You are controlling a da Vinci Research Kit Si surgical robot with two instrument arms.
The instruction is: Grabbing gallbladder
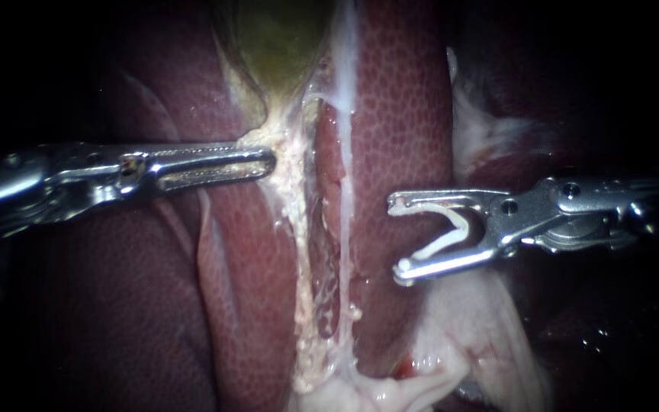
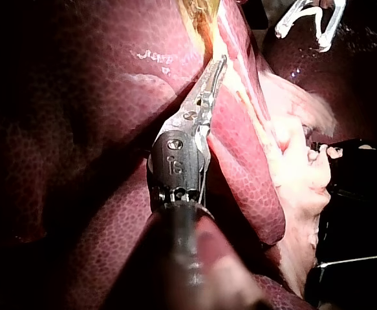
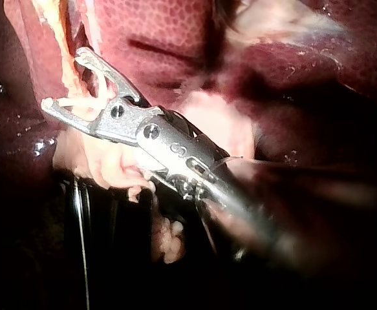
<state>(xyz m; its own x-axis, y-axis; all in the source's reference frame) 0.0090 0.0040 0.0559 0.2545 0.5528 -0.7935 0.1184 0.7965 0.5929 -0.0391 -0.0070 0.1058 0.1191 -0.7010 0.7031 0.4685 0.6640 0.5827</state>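
Jaws first: the left instrument (image 1: 267,162) has its long slotted pair lying flat together, and I can't see any tissue pinched between them. The tip sits right against the pale fatty strip (image 1: 295,221) where the gallbladder (image 1: 280,42) narrows down. The sac itself is the greenish-yellow bulge just above that tip in the endoscope view, tucked between lobes of the liver (image 1: 402,107). The left wrist view shows the same thing, with the closed tip poking into the yellowish edge of tissue ahead of it.

The right instrument (image 1: 398,238) is a different story. Its jaws stand wide apart with a white clip (image 1: 442,246) seated between them and touching both, so it's already carrying something. It also hovers on the far side of a liver lobe, well apart from the sac.

Here's the bit that matters, imo. The gallbladder's long axis runs up and down the endoscope view, while the left shaft comes in straight across it, so the approach is pretty much square-on. The left instrument is clearly the nearer one, and it's at the neck, not the body.

My guess is the grab falls to the left side. It'd need to open up and shift a touch toward the sac before biting, since the tip sits at fat and not at gallbladder wall.
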